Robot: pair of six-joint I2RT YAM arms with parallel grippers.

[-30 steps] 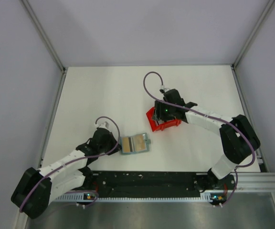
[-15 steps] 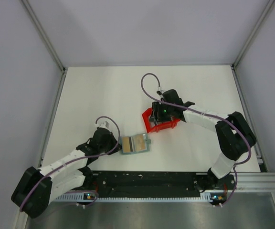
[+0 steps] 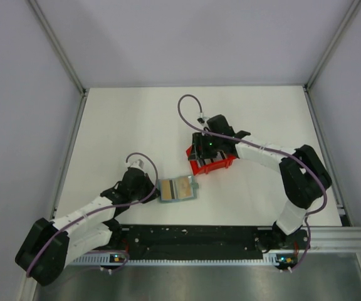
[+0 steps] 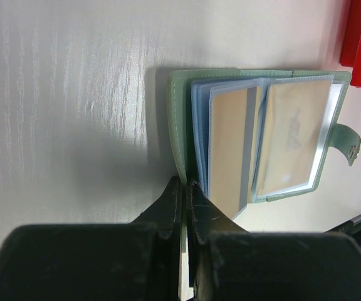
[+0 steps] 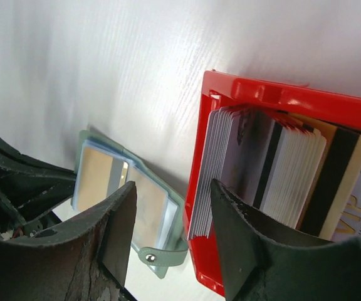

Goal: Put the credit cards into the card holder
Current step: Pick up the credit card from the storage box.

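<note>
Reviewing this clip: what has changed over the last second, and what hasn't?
The right gripper swung left across the red bin, jaws open above the stacked credit cards; it took hold of nothing. The bin appears nudged slightly left. The left gripper stays shut on the edge of the card holder, which lies open where it was.

Overhead view looking down, close wrist views sharing card holder (image 4: 179,119)

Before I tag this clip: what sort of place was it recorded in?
Probably a lab robot cell: a white tabletop walled by plain pale panels on aluminium rails, a left arm and right arm bolted at its near edge, and a red bin of cards beside an open card holder.
</note>
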